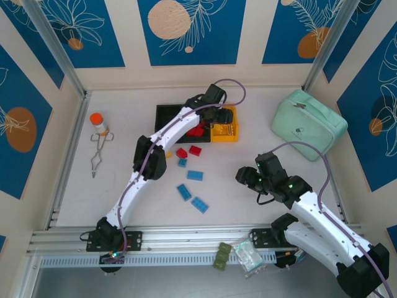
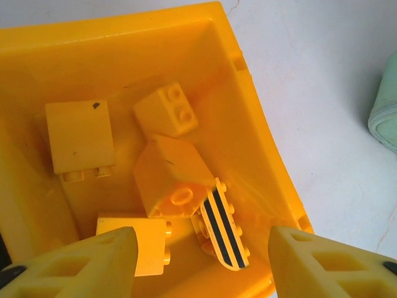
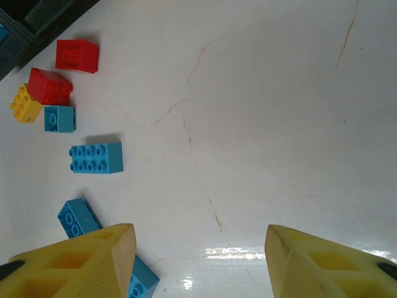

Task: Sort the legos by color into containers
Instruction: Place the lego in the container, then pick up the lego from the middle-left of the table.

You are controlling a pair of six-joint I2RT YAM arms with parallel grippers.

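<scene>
Standing over the white table (image 1: 260, 205), I see the mint-green zip case (image 1: 308, 124) lying toward its far right corner. From the near edge the left arm stretches to the far middle of the table, and its left gripper (image 2: 201, 248) hangs above the yellow-orange bin (image 2: 260, 143), fingers spread apart with nothing between them. The right gripper (image 3: 198, 248) hovers over bare table toward the right side, just near of the case, likewise spread wide and empty. The containers (image 1: 166, 115) sit in a row near the far edge: two black bins, then the yellow-orange one at the right end. Metal tongs (image 1: 99, 152) lie near the left edge, with an orange-capped bottle (image 1: 98, 123) touching their far end. As for the legos, the yellow-orange bin holds several yellow bricks (image 2: 170, 177), tumbled at odd angles, and a yellow piece with black stripes (image 2: 223, 223) leaning against its near wall. Red bricks (image 1: 197, 130) show in the black bin beside it, partly hidden by the arm. Loose on the table's middle, near of the row, are two red bricks (image 3: 77, 54) close together, a small yellow brick (image 3: 26, 104) touching one of them, a small blue brick (image 3: 59, 118) just beside it, and three oblong blue bricks (image 3: 96, 158) trailing toward the near edge.
</scene>
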